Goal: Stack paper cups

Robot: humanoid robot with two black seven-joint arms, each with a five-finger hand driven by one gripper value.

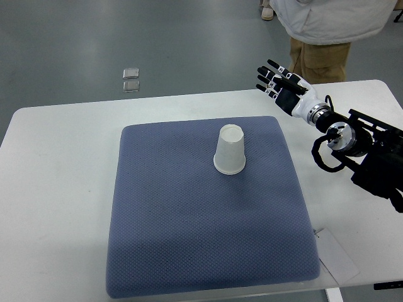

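Right hand: fingers extended and spread, holding nothing, raised over the white table. The upside-down white paper cup stands on the blue-grey textured mat, left of and nearer than the hand, well apart.

Matt white paper cup sits upside down on a blue-grey cloth mat, its weave finely dimpled and rough. Underneath, the white table looks smooth with a faint sheen. At far right, the right hand shows glossy black-and-white plastic.

no readable text, labels or numbers
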